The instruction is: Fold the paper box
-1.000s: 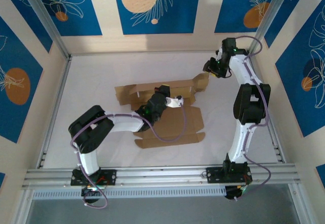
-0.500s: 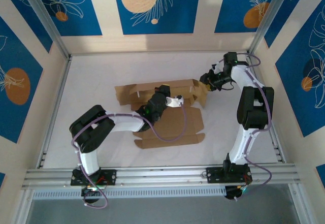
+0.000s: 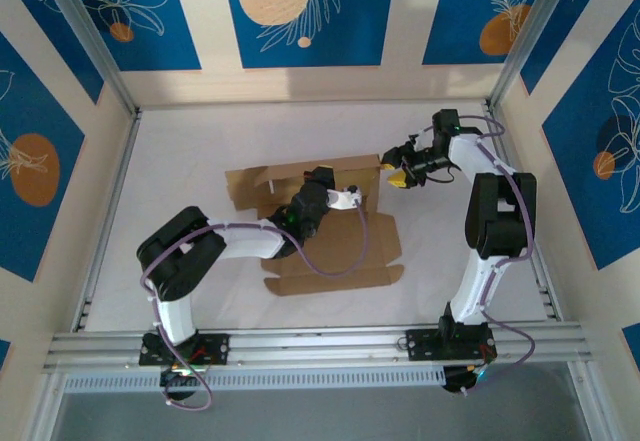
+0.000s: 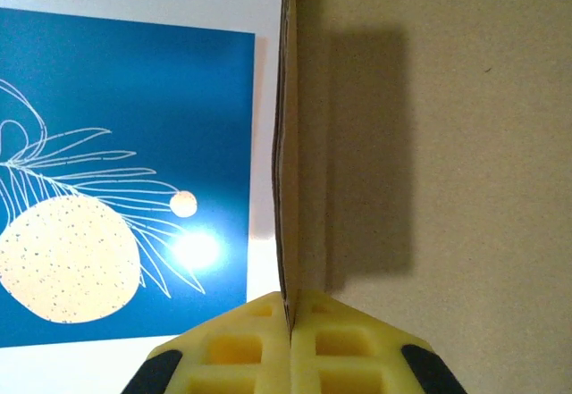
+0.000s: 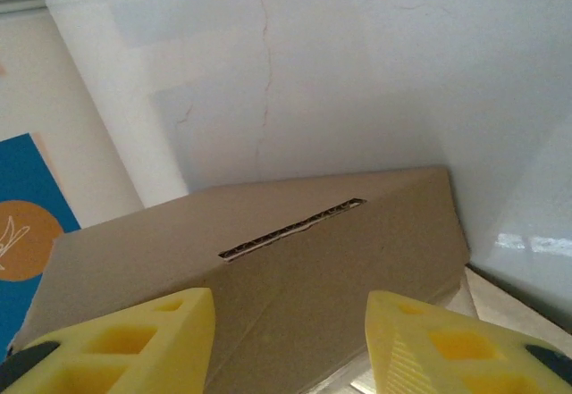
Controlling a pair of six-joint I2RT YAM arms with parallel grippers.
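The paper box (image 3: 330,256) is a brown cardboard sheet lying mid-table with its back wall raised and flaps spread toward the front. My left gripper (image 3: 346,199) is over the box's middle, shut on the thin edge of an upright cardboard panel (image 4: 447,144). Its yellow fingers (image 4: 241,349) press together on that edge (image 4: 290,309). My right gripper (image 3: 396,174) is at the right end of the back wall. There its jaws (image 5: 290,322) stand open, with a slotted cardboard flap (image 5: 295,260) just beyond and between the fingertips.
The box rests on a white tabletop (image 3: 180,151) enclosed by cream walls with blue panels (image 3: 305,11). Aluminium posts (image 3: 95,51) stand at the back corners and a rail (image 3: 320,346) runs along the front. The left arm's purple cable (image 3: 350,261) loops over the box.
My right gripper has come left and down to the box's right end. The end flap that stuck out to the right now stands folded in. The left arm has not moved.
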